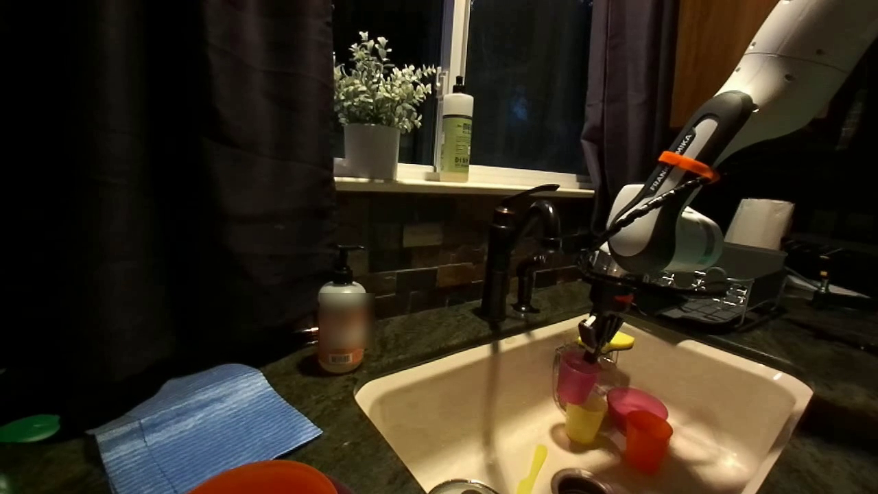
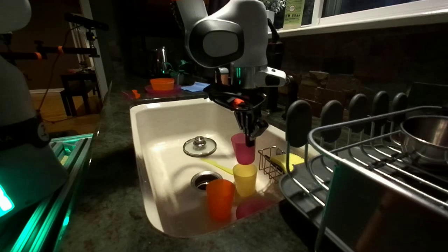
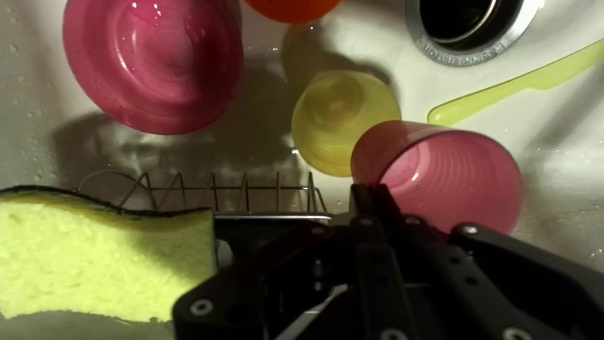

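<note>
The hand [image 3: 369, 188] is clenched, its tips pinching the wall of a pink cup [image 2: 242, 154] at the rim. The cup hangs mouth up over the bottom of the white sink [image 2: 164, 129], with the yellow cup [image 2: 245, 180] just below and beside it; whether the two touch is unclear. An orange cup [image 1: 647, 446] stands near the yellow one, and a pink bowl [image 3: 151, 94] rests close to both. A yellow-green knife [image 3: 509, 89] lies flat near the drain [image 3: 465, 57], and a glass lid [image 2: 204, 149] lies beyond it in an exterior view. At the window side, a wire basket [image 3: 273, 216] carries a yellow sponge [image 3: 108, 259]. On the table [image 2: 112, 175], a blue cloth [image 1: 206, 425] lies near a soap bottle [image 1: 341, 343], and a dish rack [image 2: 350, 166] holding a metal pot [image 2: 430, 136] stands by the sink's opposite end.
</note>
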You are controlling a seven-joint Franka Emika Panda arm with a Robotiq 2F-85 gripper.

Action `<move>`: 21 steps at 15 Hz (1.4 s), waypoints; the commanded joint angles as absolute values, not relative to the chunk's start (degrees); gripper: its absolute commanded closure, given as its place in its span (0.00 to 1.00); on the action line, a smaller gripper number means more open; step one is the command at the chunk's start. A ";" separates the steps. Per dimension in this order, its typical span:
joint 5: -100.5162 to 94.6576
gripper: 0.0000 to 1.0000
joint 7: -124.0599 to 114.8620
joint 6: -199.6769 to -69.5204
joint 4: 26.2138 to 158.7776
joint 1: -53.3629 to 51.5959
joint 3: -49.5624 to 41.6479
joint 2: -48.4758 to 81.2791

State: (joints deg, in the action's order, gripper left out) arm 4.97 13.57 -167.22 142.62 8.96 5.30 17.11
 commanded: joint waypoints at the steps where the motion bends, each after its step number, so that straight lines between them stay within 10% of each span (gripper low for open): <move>1: 8.56 0.99 16.86 -166.33 142.33 11.49 9.25 18.16; 21: -3.67 0.99 26.70 -156.93 145.09 7.62 8.69 18.24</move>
State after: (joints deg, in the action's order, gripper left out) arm 2.01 27.19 -159.27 144.08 11.03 13.15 19.22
